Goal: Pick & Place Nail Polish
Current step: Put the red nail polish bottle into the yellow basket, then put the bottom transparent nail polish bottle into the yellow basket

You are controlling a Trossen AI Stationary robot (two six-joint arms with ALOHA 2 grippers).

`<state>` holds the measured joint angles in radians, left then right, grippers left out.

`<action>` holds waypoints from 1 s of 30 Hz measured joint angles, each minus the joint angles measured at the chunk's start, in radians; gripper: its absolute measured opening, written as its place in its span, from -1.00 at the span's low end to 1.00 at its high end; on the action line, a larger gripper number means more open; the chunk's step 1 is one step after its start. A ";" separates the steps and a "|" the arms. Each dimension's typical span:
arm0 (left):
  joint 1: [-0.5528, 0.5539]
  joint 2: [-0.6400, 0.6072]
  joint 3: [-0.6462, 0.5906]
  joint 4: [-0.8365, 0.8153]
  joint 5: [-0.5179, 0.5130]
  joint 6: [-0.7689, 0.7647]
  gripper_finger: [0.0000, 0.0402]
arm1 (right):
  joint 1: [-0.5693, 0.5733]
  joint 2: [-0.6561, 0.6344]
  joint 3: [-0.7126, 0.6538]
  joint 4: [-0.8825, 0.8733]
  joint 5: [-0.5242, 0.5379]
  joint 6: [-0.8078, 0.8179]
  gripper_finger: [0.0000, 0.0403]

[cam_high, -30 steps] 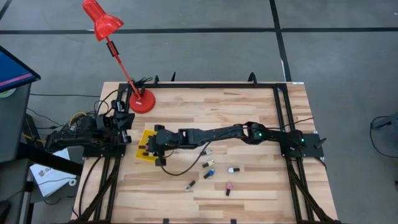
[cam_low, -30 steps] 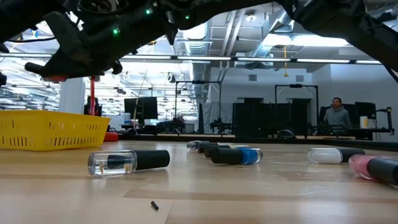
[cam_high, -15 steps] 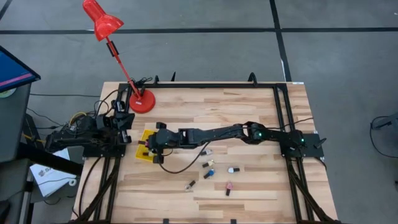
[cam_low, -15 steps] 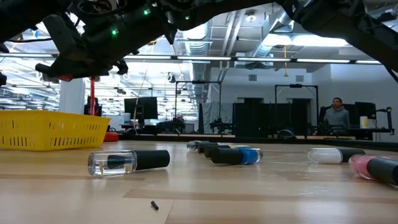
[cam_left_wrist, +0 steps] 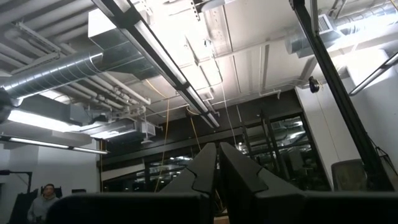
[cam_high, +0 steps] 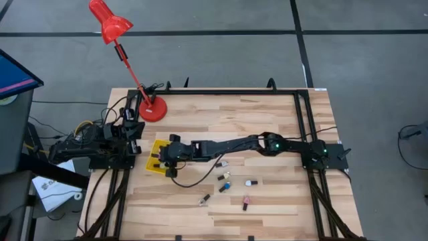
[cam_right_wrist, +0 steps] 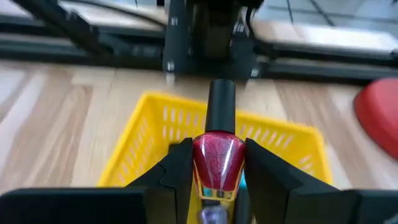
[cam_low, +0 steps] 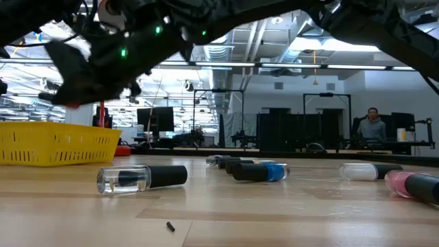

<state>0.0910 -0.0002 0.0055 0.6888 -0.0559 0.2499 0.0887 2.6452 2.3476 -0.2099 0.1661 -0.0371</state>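
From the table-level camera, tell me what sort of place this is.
Probably a robotics lab or industrial workshop: bare silver ventilation ducts run overhead, dark metal equipment frames stand behind the wooden table, and a person sits at a workstation.

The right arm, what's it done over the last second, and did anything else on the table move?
The right gripper, shut on a red nail polish bottle, shifted slightly over the yellow basket and dipped lower in the low view. It has not let go. The left gripper stayed shut and parked at the table's left edge. The loose bottles and the red lamp stayed put.
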 joint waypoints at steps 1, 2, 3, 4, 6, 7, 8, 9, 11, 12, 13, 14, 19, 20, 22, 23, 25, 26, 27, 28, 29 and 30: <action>0.000 0.000 0.000 0.000 0.000 0.000 -0.93 | 0.000 0.009 0.000 0.003 0.000 0.001 -0.44; 0.000 0.000 0.000 0.000 0.000 0.000 -0.93 | 0.000 0.021 0.004 0.024 0.000 0.002 -0.44; 0.000 0.000 0.000 0.000 0.000 0.000 -0.93 | -0.002 0.025 0.005 0.024 0.000 0.004 -0.44; 0.000 0.000 0.000 0.000 0.000 0.000 -0.93 | -0.002 0.025 0.003 0.011 0.000 0.005 -0.44; 0.000 0.000 0.000 0.000 0.000 0.000 -0.93 | -0.004 0.028 0.002 0.011 0.000 0.011 -0.44; 0.000 0.000 0.000 0.000 0.000 0.000 -0.93 | -0.005 0.028 0.002 0.014 0.000 0.012 -0.44; 0.000 0.000 0.000 0.000 0.000 0.000 -0.93 | -0.005 0.028 0.003 0.014 0.000 0.012 -0.44; 0.000 0.000 0.000 0.000 0.000 0.000 -0.93 | -0.005 0.027 0.003 0.013 0.000 0.012 -0.44; 0.000 0.000 0.000 0.000 0.000 0.000 -0.93 | -0.006 0.028 0.003 0.006 0.000 0.012 -0.42; 0.000 0.000 0.000 0.000 0.000 0.000 -0.93 | -0.006 0.028 0.003 0.004 0.000 0.012 -0.40; 0.000 0.000 0.000 0.000 0.000 0.000 -0.93 | -0.006 0.028 0.003 0.004 0.000 0.012 -0.37; 0.000 0.000 0.000 0.000 0.000 0.000 -0.93 | -0.006 0.028 0.003 0.004 0.000 0.012 -0.33; 0.000 0.000 0.000 0.000 0.000 0.000 -0.93 | -0.005 0.028 0.003 0.000 -0.002 0.012 -0.02; 0.000 0.000 0.000 0.000 0.000 0.000 -0.93 | -0.004 0.028 0.003 0.001 -0.003 0.012 0.05; 0.000 0.000 0.000 0.000 0.000 0.000 -0.93 | -0.004 0.028 0.003 0.000 -0.004 0.012 0.15; 0.000 0.000 0.000 0.000 0.000 0.000 -0.93 | -0.004 0.028 0.003 -0.004 -0.007 0.011 0.18; 0.000 0.000 0.000 0.000 0.000 0.000 -0.93 | -0.001 0.015 0.003 -0.043 -0.011 -0.010 0.22; 0.000 0.000 0.000 0.000 0.000 0.000 -0.93 | 0.003 0.003 0.003 -0.065 -0.011 -0.029 0.22; 0.000 0.000 0.000 0.000 0.000 0.000 -0.93 | 0.009 -0.015 0.003 -0.086 -0.011 -0.053 0.22; 0.000 0.000 0.000 0.000 0.000 0.000 -0.93 | 0.017 -0.038 0.003 -0.113 -0.011 -0.075 0.22; 0.000 0.000 0.000 0.000 0.000 0.000 -0.93 | 0.026 -0.064 0.003 -0.142 -0.011 -0.096 0.21; 0.000 0.000 0.000 0.000 0.000 0.000 -0.93 | 0.037 -0.093 0.003 -0.178 -0.012 -0.117 0.20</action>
<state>0.0910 -0.0002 0.0055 0.6884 -0.0559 0.2497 0.1261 2.5522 2.3504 -0.3883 0.1545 -0.1537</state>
